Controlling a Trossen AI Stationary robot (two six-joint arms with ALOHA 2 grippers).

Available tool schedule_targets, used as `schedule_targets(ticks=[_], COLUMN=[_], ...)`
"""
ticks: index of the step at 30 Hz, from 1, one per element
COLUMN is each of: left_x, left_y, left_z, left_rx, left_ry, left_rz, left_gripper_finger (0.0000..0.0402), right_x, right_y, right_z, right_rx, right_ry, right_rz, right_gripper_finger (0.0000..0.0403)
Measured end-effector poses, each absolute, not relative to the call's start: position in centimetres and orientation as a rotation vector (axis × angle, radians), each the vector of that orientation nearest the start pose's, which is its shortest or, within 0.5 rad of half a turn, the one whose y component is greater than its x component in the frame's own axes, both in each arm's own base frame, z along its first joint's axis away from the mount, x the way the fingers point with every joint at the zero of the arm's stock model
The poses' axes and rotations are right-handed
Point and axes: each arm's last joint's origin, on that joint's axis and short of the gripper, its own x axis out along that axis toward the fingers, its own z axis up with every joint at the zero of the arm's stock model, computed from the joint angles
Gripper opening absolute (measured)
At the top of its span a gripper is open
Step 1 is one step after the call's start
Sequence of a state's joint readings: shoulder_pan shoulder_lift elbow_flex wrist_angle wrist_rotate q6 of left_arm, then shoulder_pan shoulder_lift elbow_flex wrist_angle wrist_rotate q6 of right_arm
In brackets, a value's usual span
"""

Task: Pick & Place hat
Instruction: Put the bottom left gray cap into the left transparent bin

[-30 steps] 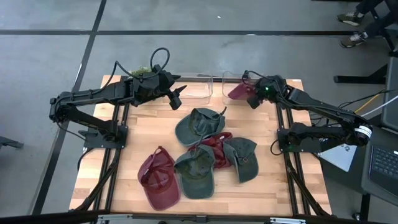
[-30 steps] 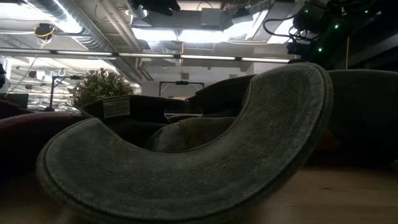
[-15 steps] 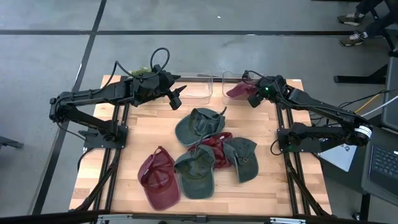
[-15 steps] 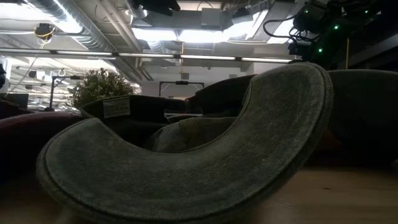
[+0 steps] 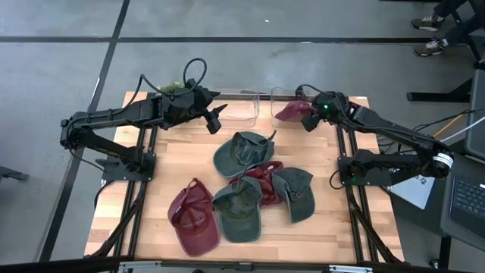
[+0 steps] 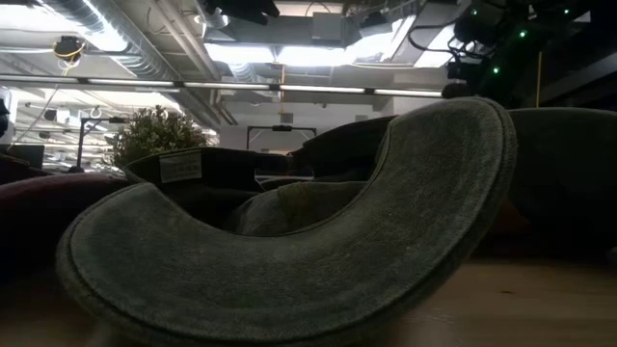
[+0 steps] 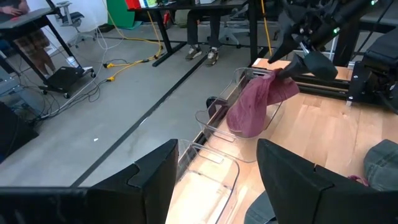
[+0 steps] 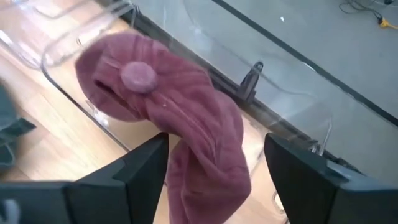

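The right pincer [image 5: 309, 121] hangs over the clear bin [image 5: 286, 101] at the far right of the counter [image 5: 333, 205], letting go of a maroon hat [image 5: 291, 111]. In the left wrist view the hat [image 7: 258, 102] is loose at the opened pincer [image 7: 292, 67], its lower part inside the bin [image 7: 245, 121]. The right wrist view shows the hat [image 8: 180, 134] draped between the dark fingers [image 8: 140, 171], its crown button up, with the bin's rim [image 8: 93, 37] around it.

The left pincer [image 5: 214, 121] waits near a second clear bin [image 5: 239, 110] at the far middle of the counter, its fingers [image 7: 149, 180] spread with nothing between them.

Five more hats lie in a loose pile mid-counter: three green hats [image 5: 242, 152], one red hat [image 5: 261, 176] among them, and one maroon cap [image 5: 193, 216] at the near left. The low view is filled by a green brim [image 6: 289, 260].
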State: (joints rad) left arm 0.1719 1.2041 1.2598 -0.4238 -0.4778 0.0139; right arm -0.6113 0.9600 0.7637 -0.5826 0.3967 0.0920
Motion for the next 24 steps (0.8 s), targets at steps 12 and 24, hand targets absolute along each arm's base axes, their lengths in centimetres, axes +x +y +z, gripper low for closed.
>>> schedule_targets(ticks=[12, 24], left_x=[24.8, 24.8], left_y=[5.7, 5.7], left_z=[39.0, 39.0], left_rx=[0.070, 0.103], left_ry=[0.374, 0.386], left_rz=[0.640, 0.634], left_gripper_finger=[0.0214, 0.0214], right_x=[14.7, 14.7], right_y=[-11.6, -11.6], right_z=[28.9, 29.0], right_rx=[0.177, 0.186], right_ry=[0.747, 0.739], right_rz=[-0.976, -0.957], right_gripper_finger=[0.0260, 0.0260])
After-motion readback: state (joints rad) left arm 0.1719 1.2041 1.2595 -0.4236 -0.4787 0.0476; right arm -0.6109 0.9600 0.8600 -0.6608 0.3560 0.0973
